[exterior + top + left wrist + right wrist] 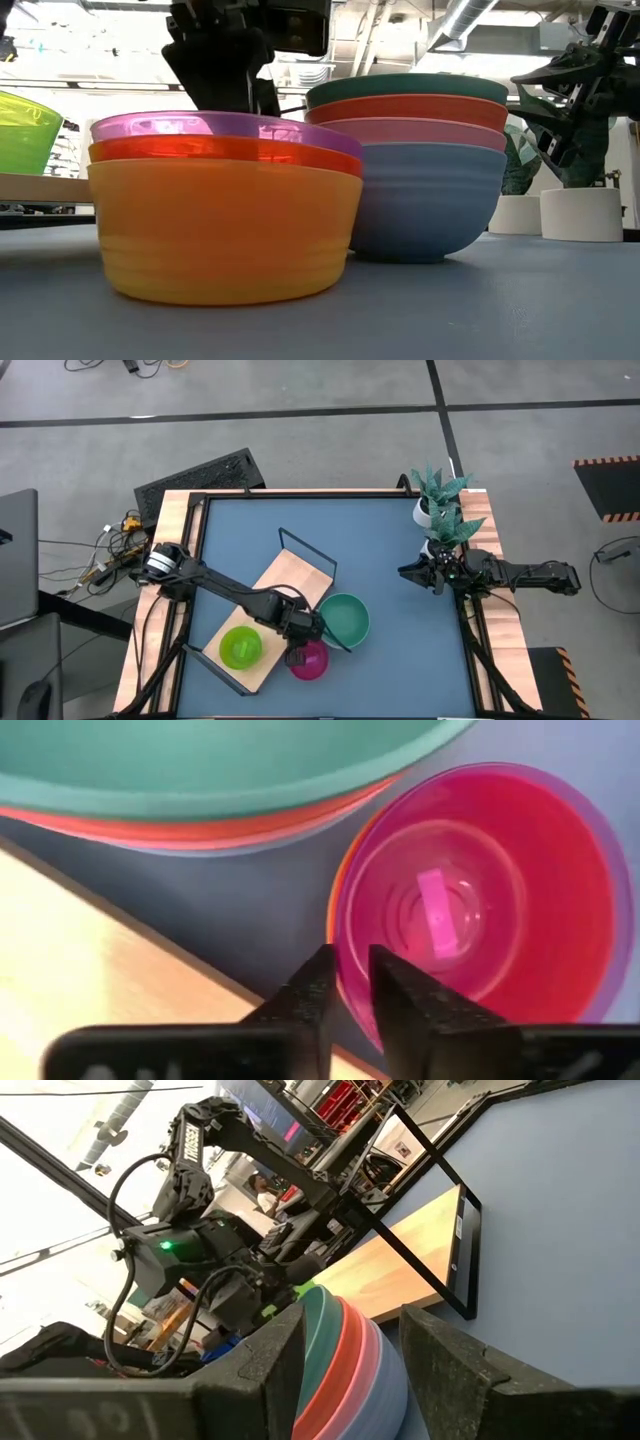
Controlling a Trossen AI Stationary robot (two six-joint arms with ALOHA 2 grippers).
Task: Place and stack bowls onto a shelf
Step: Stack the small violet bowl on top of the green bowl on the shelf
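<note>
A pink bowl (310,660) tops a small nest of red and orange bowls (225,215) on the blue table, beside the shelf's near right corner. My left gripper (352,982) is down at this bowl's rim, slightly open around it. A larger stack with a teal bowl (347,618) on top stands just behind. The light-wood shelf (290,575) lies slantwise and carries a lime bowl (240,647). My right gripper (408,572) waits open at the table's right edge. My left gripper is around the pink bowl's rim (345,935) on the side nearest the shelf. One finger (400,995) is inside the bowl and the other (318,990) outside. The fingers come slanting down from the table's left. The bowl sits upright, nested in the red and orange bowls.
A green plant (440,500) in a white pot stands at the table's far right, by the right arm. The shelf's black wire frame (305,550) rises at its far end. Bare blue table (400,670) lies to the right of the bowls.
</note>
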